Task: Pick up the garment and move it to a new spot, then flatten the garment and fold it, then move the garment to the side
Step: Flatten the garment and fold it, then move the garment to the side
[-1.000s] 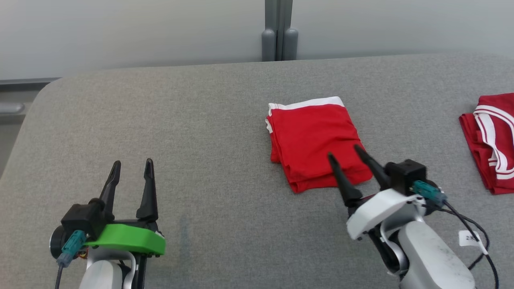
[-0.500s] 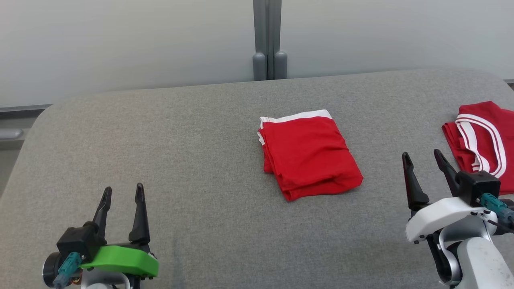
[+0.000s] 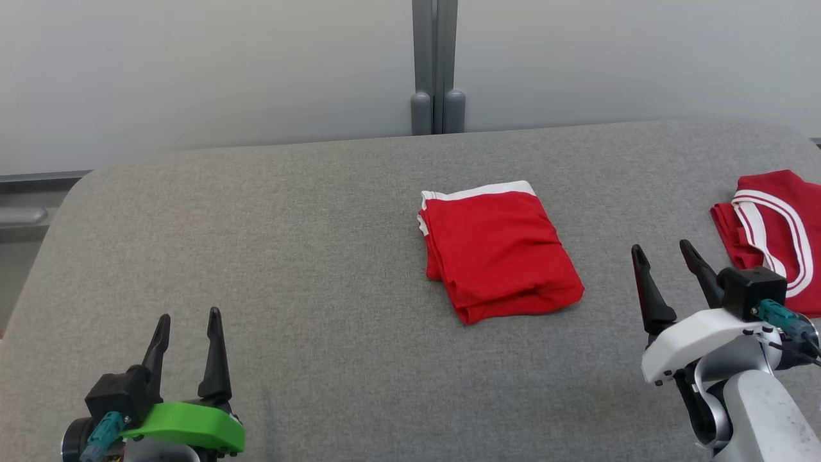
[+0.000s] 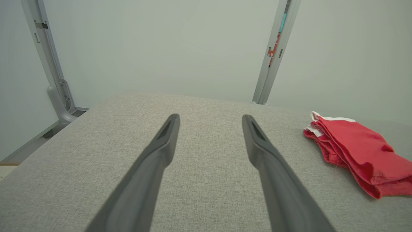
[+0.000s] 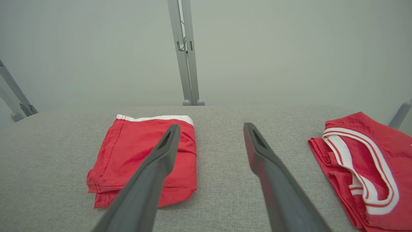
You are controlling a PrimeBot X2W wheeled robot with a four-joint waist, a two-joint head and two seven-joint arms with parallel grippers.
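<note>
Now, folded red garment flat on worktop centre; left fingers, right fingers both spread wide, empty, near edge; second garment right, perhaps bunched.

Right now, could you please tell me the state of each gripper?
Left gripper: jaws open, holding nothing.
Right gripper: jaws open, holding nothing, clear of the folded red garment.

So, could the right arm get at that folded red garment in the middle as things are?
Probably yes. The right gripper is open and empty, and only bare grey table lies between it and the folded red garment. The striped red garment lies on its other side.
</note>
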